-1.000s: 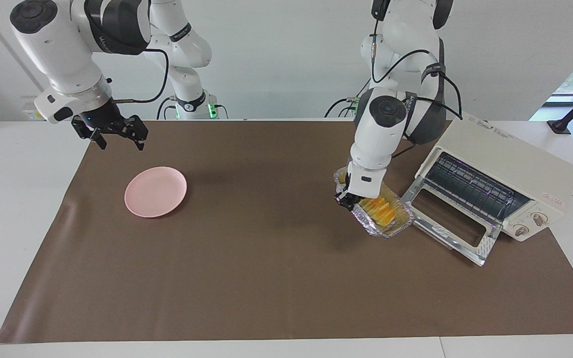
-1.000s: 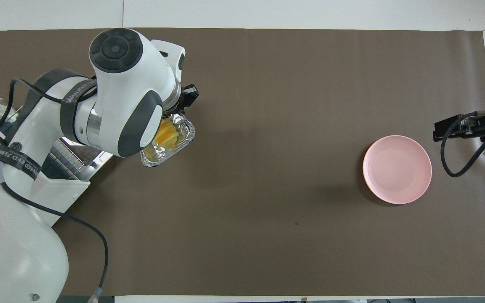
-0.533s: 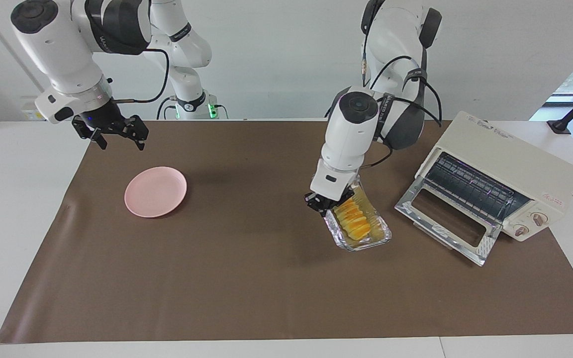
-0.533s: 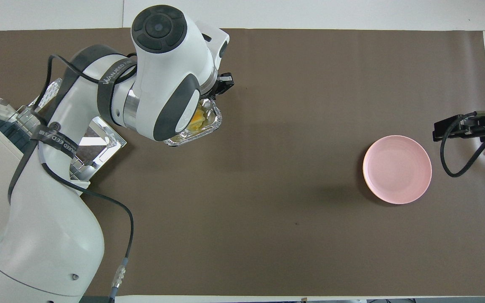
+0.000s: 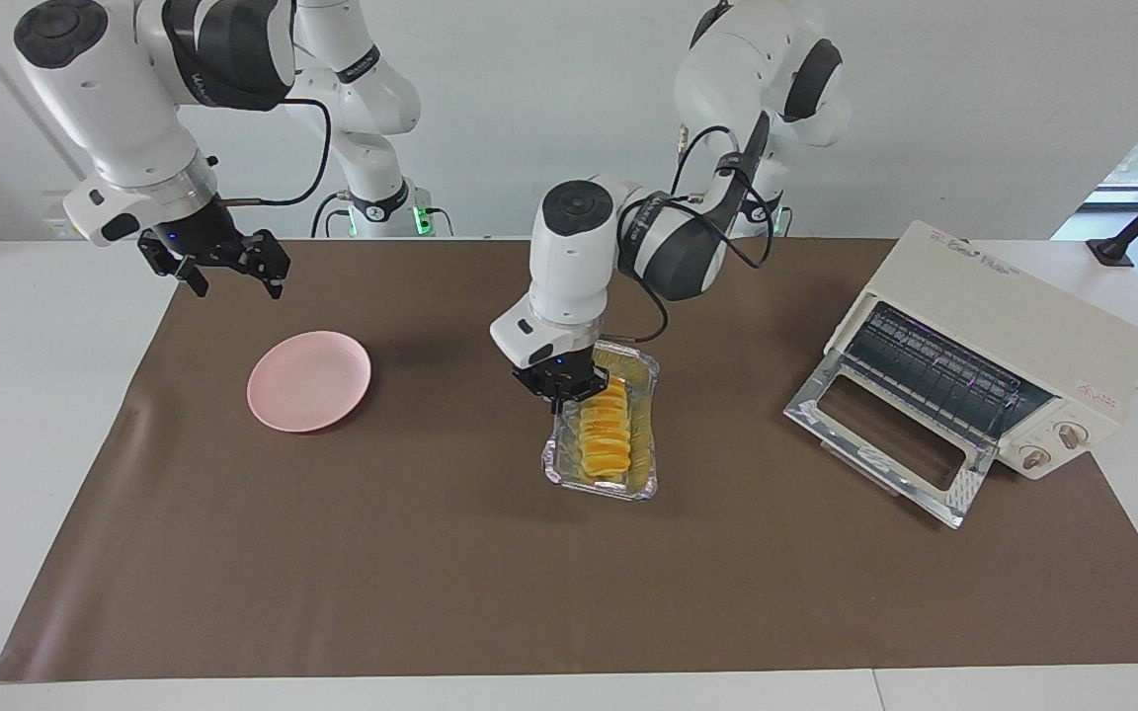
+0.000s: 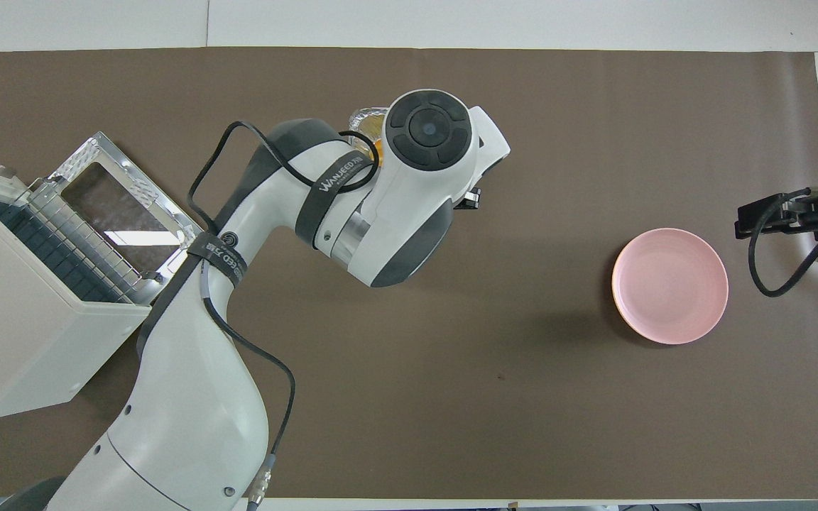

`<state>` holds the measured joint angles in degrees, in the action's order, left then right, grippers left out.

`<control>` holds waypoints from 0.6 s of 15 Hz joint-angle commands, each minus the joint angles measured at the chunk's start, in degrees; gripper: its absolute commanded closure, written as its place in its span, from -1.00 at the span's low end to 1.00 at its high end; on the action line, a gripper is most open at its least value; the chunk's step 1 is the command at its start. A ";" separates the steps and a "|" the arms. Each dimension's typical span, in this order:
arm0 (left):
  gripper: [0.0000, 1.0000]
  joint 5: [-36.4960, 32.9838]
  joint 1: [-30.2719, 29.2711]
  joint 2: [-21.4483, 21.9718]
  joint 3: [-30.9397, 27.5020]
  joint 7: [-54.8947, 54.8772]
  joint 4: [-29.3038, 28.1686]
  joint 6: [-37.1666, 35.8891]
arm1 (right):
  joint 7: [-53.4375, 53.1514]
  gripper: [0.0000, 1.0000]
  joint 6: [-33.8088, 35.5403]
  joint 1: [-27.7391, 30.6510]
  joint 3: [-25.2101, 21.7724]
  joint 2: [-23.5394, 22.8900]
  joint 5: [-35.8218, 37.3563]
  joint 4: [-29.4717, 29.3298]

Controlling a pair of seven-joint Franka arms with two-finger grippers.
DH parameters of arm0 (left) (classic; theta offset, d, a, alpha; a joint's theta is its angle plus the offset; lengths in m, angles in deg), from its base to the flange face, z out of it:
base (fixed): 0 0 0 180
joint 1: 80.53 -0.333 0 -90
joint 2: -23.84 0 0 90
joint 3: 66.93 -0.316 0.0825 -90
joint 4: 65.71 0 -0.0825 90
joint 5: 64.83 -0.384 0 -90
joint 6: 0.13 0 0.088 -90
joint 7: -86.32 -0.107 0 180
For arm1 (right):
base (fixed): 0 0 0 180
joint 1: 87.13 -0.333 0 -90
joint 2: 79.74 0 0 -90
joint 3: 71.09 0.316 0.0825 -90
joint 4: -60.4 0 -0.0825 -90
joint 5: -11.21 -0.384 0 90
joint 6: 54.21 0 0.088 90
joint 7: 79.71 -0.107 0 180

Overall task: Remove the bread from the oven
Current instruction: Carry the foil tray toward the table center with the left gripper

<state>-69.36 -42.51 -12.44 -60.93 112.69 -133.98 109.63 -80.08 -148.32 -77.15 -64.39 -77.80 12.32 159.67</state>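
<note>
The bread [image 5: 604,434], a ridged golden-orange loaf, lies in a silver foil tray [image 5: 643,375] over the middle of the brown mat. My left gripper [image 5: 561,387] is shut on the tray's rim at the end nearer the robots and holds it low over the mat. In the overhead view the left arm hides nearly all of the tray [image 6: 365,115]. The cream-white oven [image 5: 1009,331] stands at the left arm's end of the table, its glass door [image 5: 885,444] dropped open and the rack bare. My right gripper [image 5: 238,284] waits open in the air beside the pink plate.
A round pink plate [image 5: 309,380] lies on the mat toward the right arm's end; it also shows in the overhead view [image 6: 669,285]. The oven [image 6: 18,312] and its open door [image 6: 107,206] take up the mat's corner at the left arm's end.
My left gripper has carried the foil tray with the bread away from the oven door toward the middle of the mat and turned it lengthwise. The right arm has stayed put.
</note>
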 commanded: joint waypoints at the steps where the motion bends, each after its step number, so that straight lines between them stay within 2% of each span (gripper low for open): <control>1: 1.00 -3.03 3.36 -0.11 -0.73 -0.46 -2.83 2.12 | 0.90 -1.00 -0.90 1.35 0.34 0.86 -1.11 1.28; 3: 1.00 -3.56 4.25 -0.11 -1.00 8.83 -3.97 2.30 | 1.17 -1.00 -1.34 1.35 0.34 0.95 -1.02 1.80; 6: 1.00 -3.65 5.56 0.41 -1.08 14.20 -8.61 4.14 | 1.78 -1.00 -2.13 1.26 0.34 1.48 -1.02 2.86; 9: 1.00 -6.90 8.56 0.42 -2.05 21.69 -9.68 4.23 | 1.78 -1.00 -2.74 1.00 0.42 2.00 -1.11 4.08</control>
<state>-73.95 -36.35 -13.16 -61.29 130.10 -141.37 112.30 -79.94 -149.04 -76.83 -64.45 -77.74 12.32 160.75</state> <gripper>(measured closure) 0.982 0.000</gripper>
